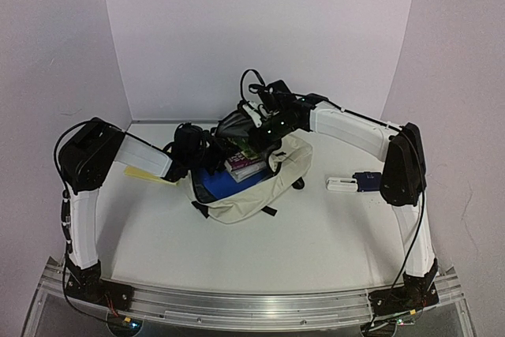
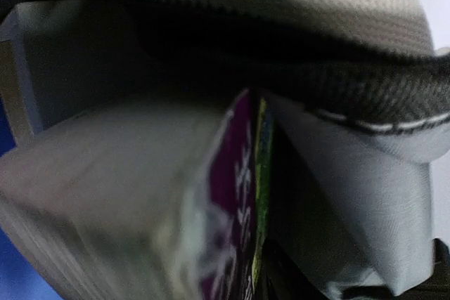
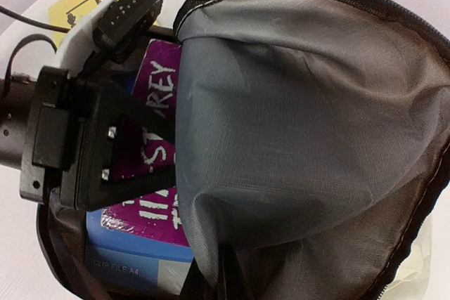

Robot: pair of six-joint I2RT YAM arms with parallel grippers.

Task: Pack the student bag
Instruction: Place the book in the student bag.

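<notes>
The student bag [image 1: 264, 191] lies open at the centre of the counter [image 1: 316, 234]. I see the right jaws [image 1: 254, 114] clenched on its raised far rim. The left jaws [image 1: 209, 147] sit at its left mouth, over a purple book [image 3: 158, 96]; I cannot tell whether they are released or clenched.

White table [image 1: 316, 234], pale walls [image 1: 260, 29]
Plain walls stand behind and at both sides. A shiny metal rail [image 1: 252, 305] runs along the table's near edge.
</notes>
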